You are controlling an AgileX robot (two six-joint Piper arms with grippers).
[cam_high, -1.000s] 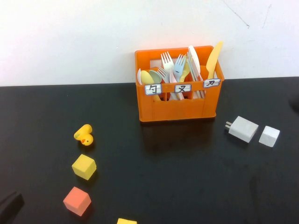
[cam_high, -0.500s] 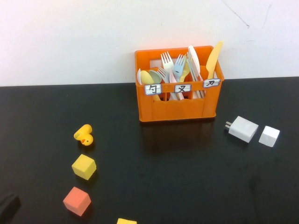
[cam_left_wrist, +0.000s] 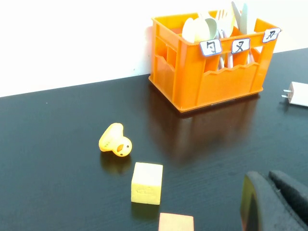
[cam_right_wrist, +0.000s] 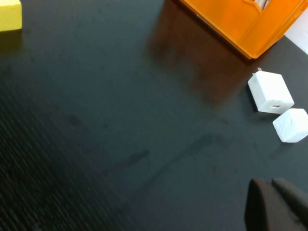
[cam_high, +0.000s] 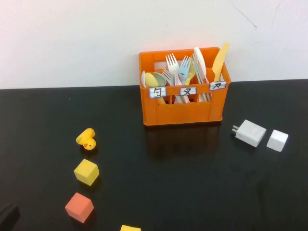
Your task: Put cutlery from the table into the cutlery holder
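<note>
The orange cutlery holder (cam_high: 184, 103) stands at the back of the black table (cam_high: 183, 183). The pale yellow knife (cam_high: 220, 60) stands upright in its right compartment. The pale mint-green spoon (cam_high: 159, 78) stands in its left compartment, among other spoons; it also shows in the left wrist view (cam_left_wrist: 210, 28). No cutlery lies on the table. My left gripper (cam_left_wrist: 267, 179) is shut and empty, raised at the near left corner (cam_high: 7, 214), far from the holder (cam_left_wrist: 211, 72). My right gripper (cam_right_wrist: 270, 184) is shut and empty raised over the table's right side, away from the holder (cam_right_wrist: 240, 21); it is out of the high view.
White and blue forks (cam_high: 179, 67) fill the holder's middle compartment. A yellow duck (cam_high: 86, 139), a yellow block (cam_high: 86, 172), an orange block (cam_high: 79, 207) and another yellow block (cam_high: 130, 228) lie at the left. A white charger (cam_high: 250, 133) and white cube (cam_high: 277, 140) lie at the right.
My left gripper has drawn back toward the near left corner. A dark part of the right arm at the right edge has left the high view. The cutlery has not moved.
</note>
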